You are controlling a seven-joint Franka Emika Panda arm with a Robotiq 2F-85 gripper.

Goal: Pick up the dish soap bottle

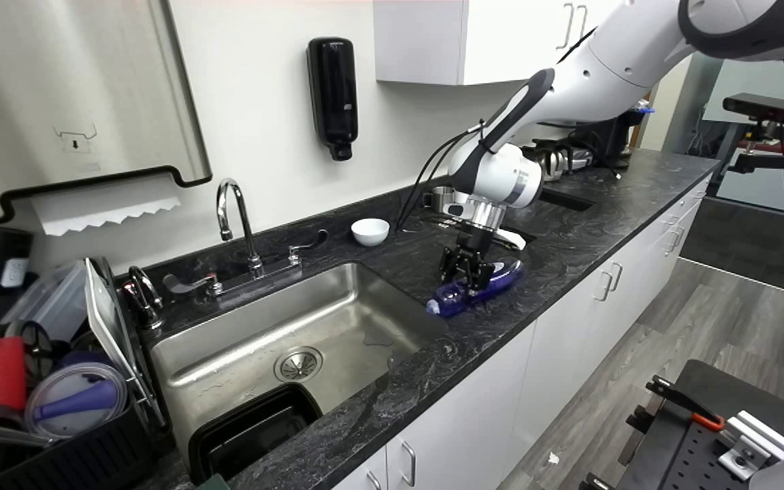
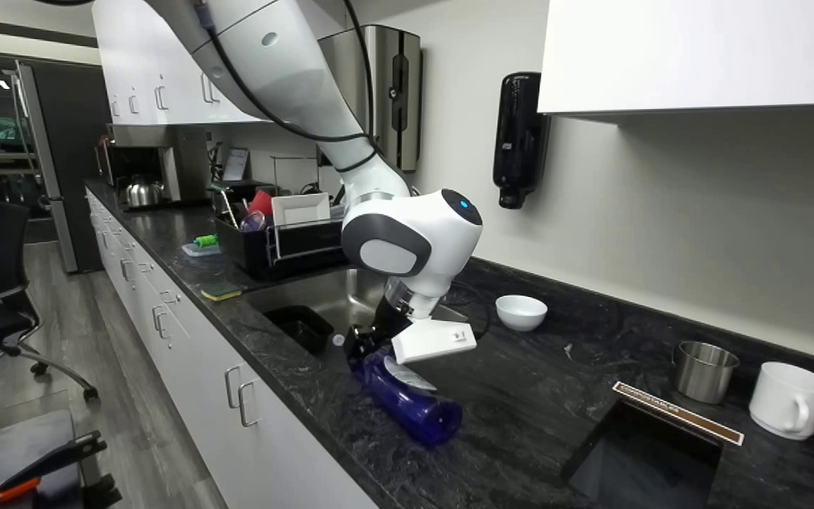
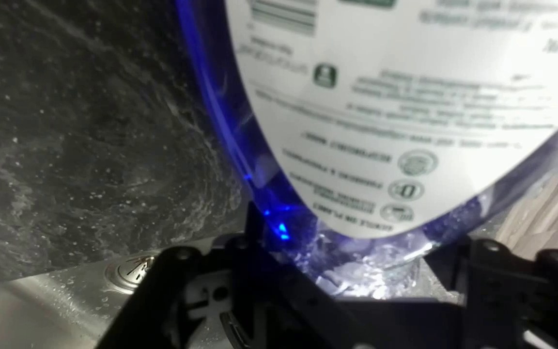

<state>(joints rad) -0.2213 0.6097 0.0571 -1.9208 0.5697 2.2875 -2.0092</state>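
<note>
Dish soap bottle (image 2: 408, 404): translucent blue, tapering, white label (image 3: 395, 116); hand (image 1: 463, 282) clamped around it.

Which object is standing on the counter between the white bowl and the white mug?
A metal cup stands between the white bowl and the white mug, closer to the mug; this shows in an exterior view.

Around the sink (image 1: 358, 347), which holds a tub (image 1: 256, 435), in an exterior view: faucet (image 1: 254, 258) at eleven o'clock; bowl (image 1: 370, 235) at one; dish soap bottle (image 1: 497, 279), within the tool (image 1: 462, 282), at two; dish rack (image 1: 86, 456) at nine.
</note>
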